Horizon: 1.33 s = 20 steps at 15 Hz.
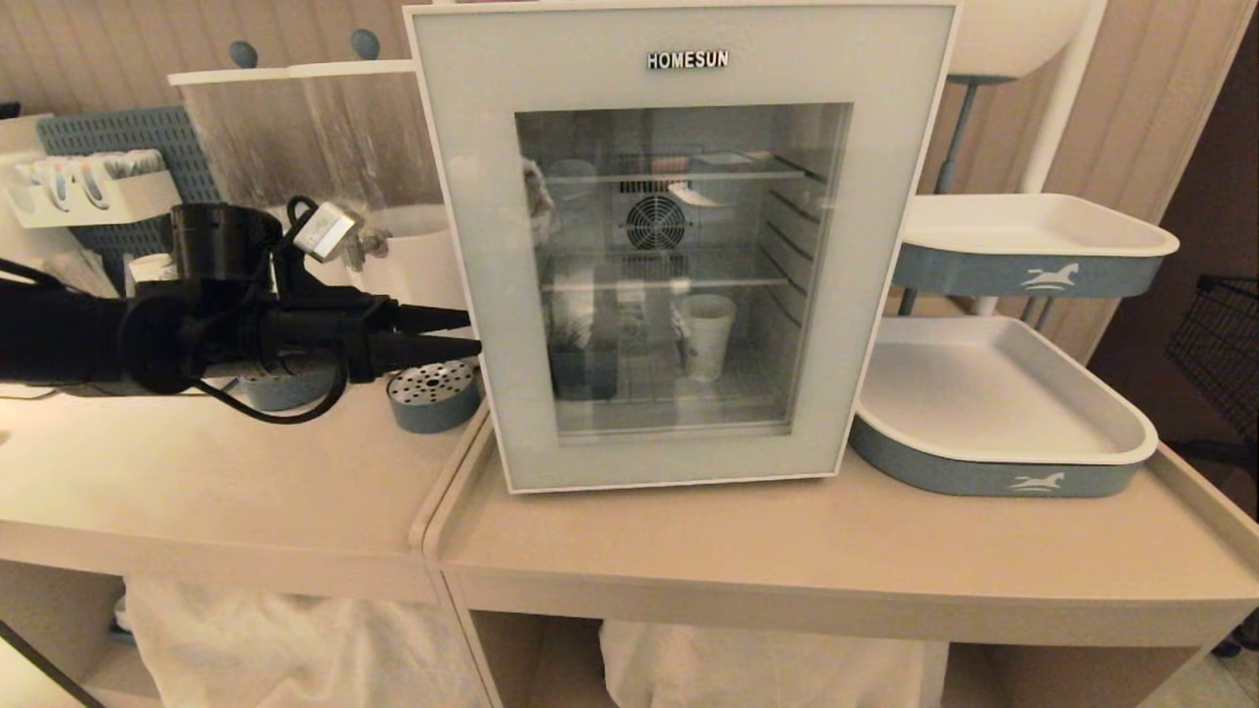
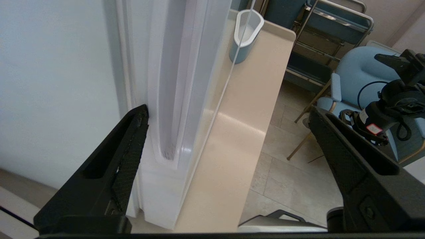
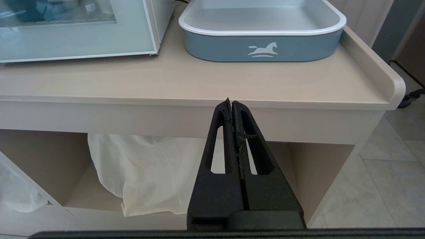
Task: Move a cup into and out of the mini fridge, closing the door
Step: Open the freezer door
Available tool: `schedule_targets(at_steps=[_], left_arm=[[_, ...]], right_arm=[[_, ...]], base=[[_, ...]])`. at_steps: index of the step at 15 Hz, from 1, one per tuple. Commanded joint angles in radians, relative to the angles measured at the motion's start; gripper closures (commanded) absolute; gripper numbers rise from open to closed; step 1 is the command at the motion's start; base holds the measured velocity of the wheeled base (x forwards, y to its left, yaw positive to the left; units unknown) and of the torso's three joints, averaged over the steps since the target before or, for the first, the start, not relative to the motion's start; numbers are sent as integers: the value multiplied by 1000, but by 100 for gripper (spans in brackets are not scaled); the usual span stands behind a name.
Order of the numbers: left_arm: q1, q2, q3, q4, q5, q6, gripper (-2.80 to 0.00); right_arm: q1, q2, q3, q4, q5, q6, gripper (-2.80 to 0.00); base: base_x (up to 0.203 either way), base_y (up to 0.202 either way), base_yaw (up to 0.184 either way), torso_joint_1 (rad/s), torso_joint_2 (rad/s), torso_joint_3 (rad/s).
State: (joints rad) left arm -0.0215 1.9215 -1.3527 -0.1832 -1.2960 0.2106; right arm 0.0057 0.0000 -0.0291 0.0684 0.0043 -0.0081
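Standing on the desk (image 1: 748, 551), the mini fridge (image 2: 49, 83) has its glass door (image 1: 679, 246) shut, with the cup (image 1: 706, 336) upright on the lower wire shelf inside. Left pincer (image 1: 472, 332), spread wide, reaches the door's left edge; right pincer (image 3: 232, 103), closed and empty, hangs before the desk front.

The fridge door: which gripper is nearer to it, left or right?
Left. The left gripper is at the door's left edge; the right gripper hangs below the table front, well away.
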Motion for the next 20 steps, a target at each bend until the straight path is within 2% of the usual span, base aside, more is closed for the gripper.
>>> schedule_targets(at_steps=[1, 9, 16, 18, 20], left_arm=[[-8, -24, 36, 2, -16, 1, -280], [-65, -84, 110, 2, -16, 8, -280], [-230, -241, 215, 4, -2, 0, -280], [-275, -312, 274, 2, 30, 2, -280], [-291, -354, 329, 2, 58, 2, -280]], right_arm=[[0, 2, 0, 1, 0, 0, 0], [0, 2, 0, 1, 1, 0, 0], [0, 2, 0, 1, -1, 2, 0], [0, 2, 0, 1, -2, 2, 0], [0, 2, 0, 1, -3, 2, 0]], base=[[0, 0, 0, 0, 0, 0], [0, 0, 0, 0, 0, 0], [0, 0, 0, 0, 0, 0], [0, 0, 0, 0, 0, 0], [0, 0, 0, 0, 0, 0]])
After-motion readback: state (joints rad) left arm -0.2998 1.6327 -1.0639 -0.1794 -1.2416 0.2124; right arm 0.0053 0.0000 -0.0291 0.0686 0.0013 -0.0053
